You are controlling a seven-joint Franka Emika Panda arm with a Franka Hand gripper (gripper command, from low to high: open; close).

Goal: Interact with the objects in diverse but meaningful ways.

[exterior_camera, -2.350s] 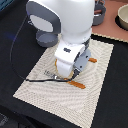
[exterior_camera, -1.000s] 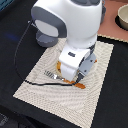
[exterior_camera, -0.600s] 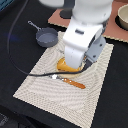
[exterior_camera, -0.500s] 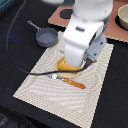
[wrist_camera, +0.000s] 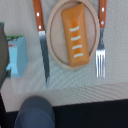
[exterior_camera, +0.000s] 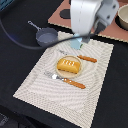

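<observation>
**One loaf, one plate, one carton, one pan, and a gripper that can't really be seen**

So, counted up: one ridged yellow-orange bread loaf (exterior_camera: pixel 68 65) is seen lying on one round tan plate (exterior_camera: pixel 58 73), in the middle of a striped placemat (exterior_camera: pixel 45 92). One orange-handled fork (exterior_camera: pixel 82 57) and one orange-handled knife (exterior_camera: pixel 67 80) are laid on opposite sides of the plate, both on the mat. One pale blue carton (exterior_camera: pixel 75 44) is stood near the far edge of the mat, and one grey long-handled pan (exterior_camera: pixel 46 35) is parked off the mat on the black tabletop, toward the exterior view's left.

Hard-to-see stuff: the carton is partly covered by the big white arm (exterior_camera: pixel 90 15) in the exterior view, so only its lower part is made out. A bowl-like thing (exterior_camera: pixel 123 16) is cut off at the exterior view's right edge. Everything is pretty blurry.

View differences: in the wrist view the loaf (wrist_camera: pixel 76 34) is shown from straight above, with its pale ridge marks, the fork tines (wrist_camera: pixel 101 63) and the knife blade (wrist_camera: pixel 45 55) all easy to pick out, which the exterior view smears. The carton (wrist_camera: pixel 17 56) is cut off at the frame edge there, and only a slice of the pan (wrist_camera: pixel 35 113) is caught.

The fingers aren't clearly shown in either view, so whether the gripper is spread or closed can't be told. Nothing is seen held.
</observation>
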